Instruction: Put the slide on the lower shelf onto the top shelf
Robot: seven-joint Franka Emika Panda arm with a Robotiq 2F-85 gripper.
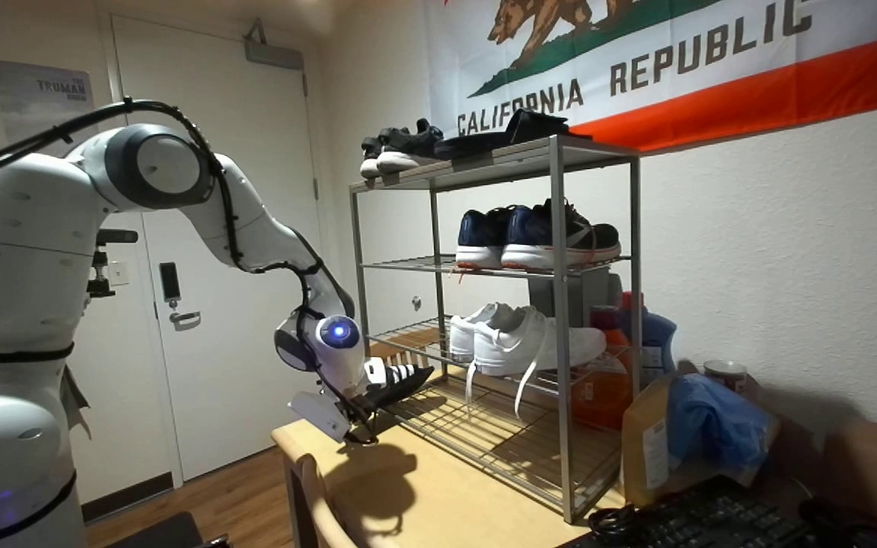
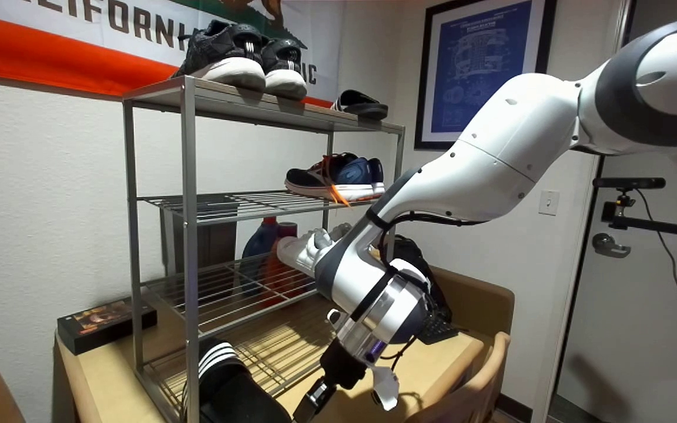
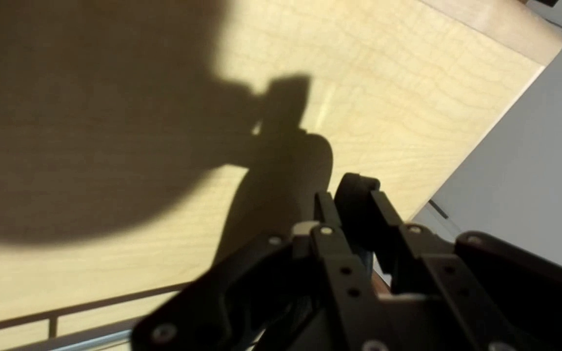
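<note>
1. The end effector [image 3: 351,201] is closed on the slide [image 2: 235,389], which hangs above the bench [image 1: 446,498] near its robot-side edge, toward the corner at the end away from the keyboard [image 1: 705,521]. The hold seems to be near one end.
2. In an exterior view the slide shows partly behind the rack post [image 2: 190,258]; I cannot tell whether its tip overlaps the lower shelf [image 1: 511,438]. A straight lift might catch it under the tier [image 1: 416,348] above, so backing out toward the robot-side edge looks wise first.
3. Past that edge, a slip would send the slide to the floor [image 1: 248,495]; an off-centre hold invites twisting.
4. White shoes [image 1: 515,342] with dangling laces [image 1: 534,367] sit on that tier. Swinging the arm [image 1: 263,218] toward the keyboard end while rising could snag them.
5. The top shelf [image 2: 244,100] carries black shoes [image 2: 227,53] and, nearer the keyboard end, another dark slide [image 1: 537,125]. Arriving too low may push either off.
</note>
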